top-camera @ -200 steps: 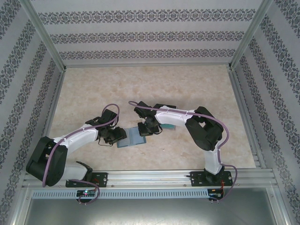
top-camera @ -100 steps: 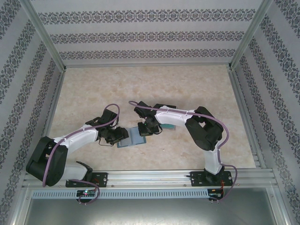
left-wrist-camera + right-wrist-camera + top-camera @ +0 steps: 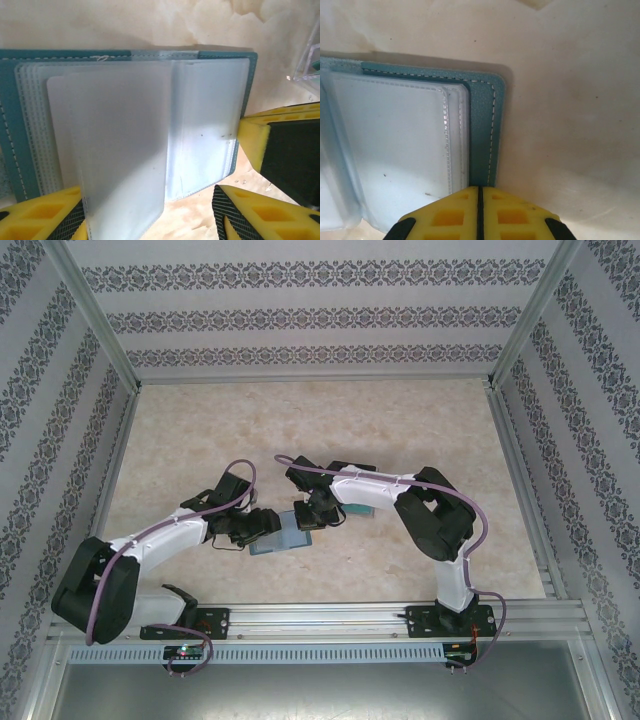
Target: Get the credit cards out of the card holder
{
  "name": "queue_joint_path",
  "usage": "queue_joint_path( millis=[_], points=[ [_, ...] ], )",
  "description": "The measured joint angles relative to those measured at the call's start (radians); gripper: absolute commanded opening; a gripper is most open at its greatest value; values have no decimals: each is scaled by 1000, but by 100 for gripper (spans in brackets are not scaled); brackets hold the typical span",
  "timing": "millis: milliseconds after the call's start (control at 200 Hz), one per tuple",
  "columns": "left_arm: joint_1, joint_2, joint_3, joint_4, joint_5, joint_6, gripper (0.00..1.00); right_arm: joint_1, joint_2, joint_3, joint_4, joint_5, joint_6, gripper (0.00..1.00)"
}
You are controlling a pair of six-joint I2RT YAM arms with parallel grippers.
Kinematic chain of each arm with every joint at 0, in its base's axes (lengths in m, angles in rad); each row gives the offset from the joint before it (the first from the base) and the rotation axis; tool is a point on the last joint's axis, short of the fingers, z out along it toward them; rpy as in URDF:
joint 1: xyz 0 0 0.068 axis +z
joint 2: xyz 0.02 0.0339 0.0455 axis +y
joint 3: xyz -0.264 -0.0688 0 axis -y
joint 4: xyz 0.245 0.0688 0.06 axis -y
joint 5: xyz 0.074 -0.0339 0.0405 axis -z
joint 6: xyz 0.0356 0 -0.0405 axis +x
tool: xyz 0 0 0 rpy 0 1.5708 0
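Left pincer (image 3: 150,215): fingers spread, nothing clamped. Compare the overhead view a second ago and you will see them wider apart now and a little higher over the card holder (image 3: 285,536). The left arm's elbow also sits a little lower and further out.

Card holder: lies open and flat on the table (image 3: 330,420), between the two pincers, same spot as before. From the left wrist its near edge falls in the gap between the spread fingers. One clear sleeve leaf (image 3: 120,160) stands up just inside the left-hand finger (image 3: 45,220), the other leaves flat beyond it.

Right pincer (image 3: 480,210): fingers pressed together, unchanged over the second. Their tips sit at the near edge of the holder's teal cover, by its rounded corner; they touch it, but you cannot tell from the frames whether they pinch it.

Clear case (image 3: 310,60): one corner seen beyond the left pincer's right-hand finger, apart from the holder
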Motion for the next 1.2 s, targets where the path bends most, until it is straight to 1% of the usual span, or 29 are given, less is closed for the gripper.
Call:
queue_joint_path(
  millis=[235, 430, 620, 774, 884, 1024, 1114, 1204],
  points=[
    [-18, -3, 5, 26, 38, 4, 43, 0, -4, -2, 2, 2, 0, 3],
    [-50, 47, 53, 63, 77, 8, 39, 0, -32, -34, 29, 14, 2, 3],
    [-75, 85, 80, 83, 114, 19, 38, -2, -101, -72, 48, 46, 7, 3],
    [-75, 66, 80, 72, 84, 29, 36, -7, -139, -78, 65, 57, 7, 4],
    [-74, 8, 80, 49, 36, 30, 34, -7, -145, -78, 79, 57, 7, 4],
    [-68, -59, 58, 41, -8, 29, 34, -7, -145, -69, 83, 56, 7, 5],
    [-68, -53, 53, 40, -9, 29, 34, -7, -145, -59, 87, 56, 7, 5],
    [-68, -12, 53, 46, 0, 30, 34, -7, -145, -54, 88, 56, 7, 5]
  ],
)
